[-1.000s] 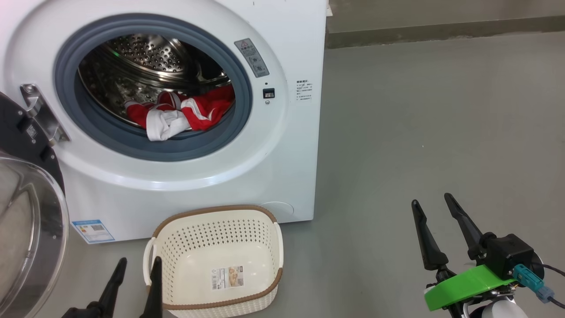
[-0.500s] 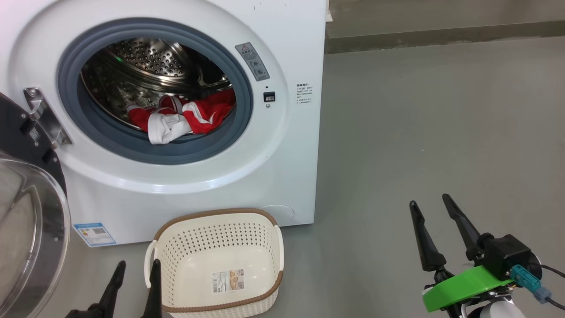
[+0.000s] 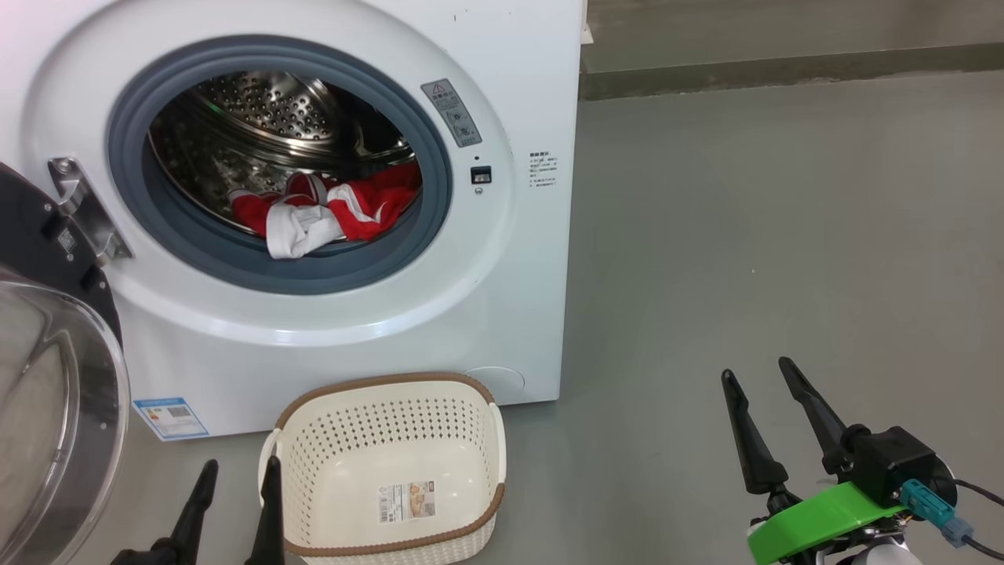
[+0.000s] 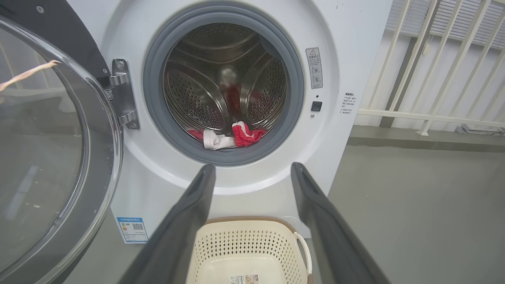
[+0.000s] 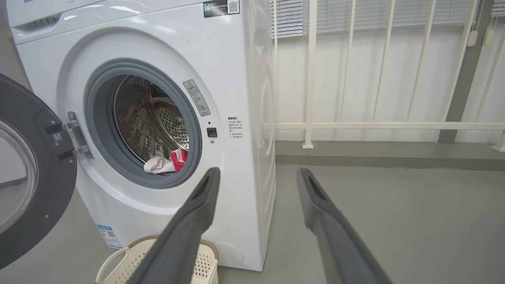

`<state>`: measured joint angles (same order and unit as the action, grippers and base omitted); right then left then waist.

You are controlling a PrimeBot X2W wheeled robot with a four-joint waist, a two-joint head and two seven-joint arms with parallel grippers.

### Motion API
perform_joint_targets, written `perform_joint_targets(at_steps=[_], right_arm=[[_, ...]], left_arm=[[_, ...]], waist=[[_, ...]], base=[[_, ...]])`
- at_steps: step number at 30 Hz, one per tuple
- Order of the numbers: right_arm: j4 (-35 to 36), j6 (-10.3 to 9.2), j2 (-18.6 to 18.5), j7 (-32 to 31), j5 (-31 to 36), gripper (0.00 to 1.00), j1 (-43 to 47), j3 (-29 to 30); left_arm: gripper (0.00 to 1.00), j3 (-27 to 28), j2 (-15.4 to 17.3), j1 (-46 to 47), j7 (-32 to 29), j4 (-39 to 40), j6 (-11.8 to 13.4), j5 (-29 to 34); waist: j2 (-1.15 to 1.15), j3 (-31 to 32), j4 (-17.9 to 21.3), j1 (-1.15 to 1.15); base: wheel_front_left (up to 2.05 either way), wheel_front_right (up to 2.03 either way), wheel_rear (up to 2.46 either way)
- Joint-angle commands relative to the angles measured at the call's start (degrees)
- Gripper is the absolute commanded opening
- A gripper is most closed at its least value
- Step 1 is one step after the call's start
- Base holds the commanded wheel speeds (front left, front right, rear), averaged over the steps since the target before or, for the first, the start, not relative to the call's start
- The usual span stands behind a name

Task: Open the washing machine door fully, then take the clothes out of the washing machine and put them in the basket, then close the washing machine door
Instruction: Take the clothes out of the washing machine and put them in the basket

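The white washing machine (image 3: 502, 235) stands at the upper left, its door (image 3: 55, 408) swung wide open to the left. Red and white clothes (image 3: 329, 208) lie at the front of the steel drum, also seen in the left wrist view as clothes (image 4: 232, 136) and in the right wrist view as clothes (image 5: 167, 162). The cream basket (image 3: 392, 463) sits empty on the floor before the machine. My left gripper (image 3: 239, 471) is open at the basket's left edge. My right gripper (image 3: 757, 373) is open over bare floor, far right of the machine.
Grey floor (image 3: 784, 235) stretches right of the machine to a low kerb (image 3: 784, 67). A white railing (image 5: 375, 126) runs behind the machine. The open door's glass bowl (image 4: 43, 146) bulges out at the left, close to my left arm.
The whole head picture has shifted slightly down, so the camera moved. My right gripper sits a little lower in view and both grippers stay open. Clothes and basket have not moved.
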<state>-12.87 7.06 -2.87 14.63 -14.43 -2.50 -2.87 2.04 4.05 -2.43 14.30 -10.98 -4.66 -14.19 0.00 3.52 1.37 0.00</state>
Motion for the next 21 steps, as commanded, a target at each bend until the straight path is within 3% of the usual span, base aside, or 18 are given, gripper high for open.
perform_joint_targets(at_steps=[1, 12, 18, 21], right_arm=[[1.24, 0.43, 0.0, 0.37, 0.07, 1.0, -1.21, -1.7], [1.0, 0.43, 0.0, 0.37, 0.38, 1.0, -1.42, -1.67], [0.94, 0.43, 0.0, 0.37, 0.18, 1.0, -1.53, -1.92], [0.88, 0.43, 0.0, 0.37, 0.03, 1.0, -1.56, -2.02]], left_arm=[[1.0, 2.08, 0.19, 0.89, 0.7, 1.87, -0.37, 0.27], [1.0, 3.08, -0.25, 1.39, 0.7, 1.38, 1.17, 1.26], [1.0, 3.31, -0.41, 1.78, 0.7, 0.96, 0.91, 1.15], [1.0, 3.73, -0.66, 2.13, 0.7, 0.93, -0.15, -2.12]], waist=[[0.0, -0.06, -0.01, 0.0], [0.0, -0.35, 0.11, 0.0], [0.0, -0.52, 0.22, 0.0], [0.0, -0.62, 0.25, 0.0]], base=[[0.0, 0.0, 0.0], [0.36, -0.37, 0.0], [1.34, -1.34, 0.0], [1.88, -1.87, -0.01]])
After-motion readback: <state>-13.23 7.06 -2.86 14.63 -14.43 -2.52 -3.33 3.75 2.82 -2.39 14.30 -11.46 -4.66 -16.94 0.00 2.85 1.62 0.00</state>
